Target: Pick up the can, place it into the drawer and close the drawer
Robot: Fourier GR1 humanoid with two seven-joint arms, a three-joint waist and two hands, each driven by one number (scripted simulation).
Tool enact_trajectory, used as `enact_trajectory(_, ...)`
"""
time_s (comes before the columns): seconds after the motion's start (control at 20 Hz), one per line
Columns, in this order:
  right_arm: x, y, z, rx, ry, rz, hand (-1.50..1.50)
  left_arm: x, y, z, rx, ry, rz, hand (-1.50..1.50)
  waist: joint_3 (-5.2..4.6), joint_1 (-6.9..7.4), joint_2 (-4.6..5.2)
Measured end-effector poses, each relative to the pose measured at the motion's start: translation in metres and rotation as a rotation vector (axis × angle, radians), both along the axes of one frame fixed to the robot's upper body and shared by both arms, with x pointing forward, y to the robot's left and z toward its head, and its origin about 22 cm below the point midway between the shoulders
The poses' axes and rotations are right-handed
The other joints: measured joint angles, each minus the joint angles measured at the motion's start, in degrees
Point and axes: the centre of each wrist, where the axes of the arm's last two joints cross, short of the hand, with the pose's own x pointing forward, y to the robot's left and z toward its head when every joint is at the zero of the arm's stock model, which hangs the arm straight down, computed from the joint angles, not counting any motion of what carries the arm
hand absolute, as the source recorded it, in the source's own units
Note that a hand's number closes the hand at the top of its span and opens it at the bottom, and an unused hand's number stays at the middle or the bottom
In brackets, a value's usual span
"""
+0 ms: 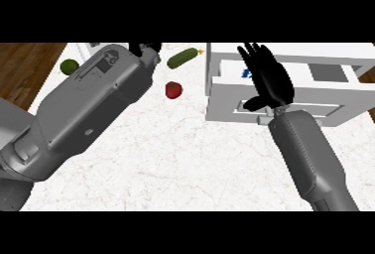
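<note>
Fingers (256,55) straight and nearly together, the right hand (270,82) lay stretched above the open white drawer (337,106) at the counter's (183,158) far right corner, holding nothing. A scrap of blue inside the drawer, just beside that hand, I took for the can (245,74), though most of it was hidden. If so, closing was the job in hand. To my eye the hand wanted to draw toward the drawer's near front panel, set itself flat against the middle, and push straight toward the far edge, so the box ran square and nothing got caught in the gap. The left hand (144,48) sat at the far edge beyond its forearm; open or closed, I could not tell.
</note>
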Motion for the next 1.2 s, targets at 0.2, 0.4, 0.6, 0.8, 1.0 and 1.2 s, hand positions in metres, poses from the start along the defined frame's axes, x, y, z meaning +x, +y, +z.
enact_trajectory(0.2,0.013,-0.002,-0.004,-0.021,-0.038,-0.027,-1.5,-0.004,0.006,0.0,0.007,-0.004,0.001,-1.5,-0.16,0.39,-0.09)
enact_trajectory(0.4,0.024,-0.006,-0.004,-0.019,-0.072,-0.047,-1.5,-0.009,0.014,0.002,0.001,-0.002,-0.003,-1.5,-0.15,0.9,0.09)
enact_trajectory(0.6,0.036,-0.01,0.001,-0.012,-0.092,-0.074,-1.5,-0.01,0.022,0.009,-0.009,-0.004,-0.004,-1.5,0.13,1.36,0.68)
enact_trajectory(0.8,0.044,-0.01,0.002,-0.004,-0.11,-0.107,-1.5,-0.014,0.023,0.015,-0.004,-0.007,-0.003,-1.5,0.58,1.67,1.28)
enact_trajectory(1.0,0.049,-0.015,0.005,-0.002,-0.139,-0.134,-1.5,-0.019,0.026,0.019,0.001,-0.015,-0.02,-1.5,0.71,2.42,1.55)
enact_trajectory(1.2,0.056,-0.017,0.017,-0.01,-0.141,-0.149,-1.5,-0.024,0.029,0.021,0.007,-0.021,-0.03,-1.5,0.91,2.98,2.04)
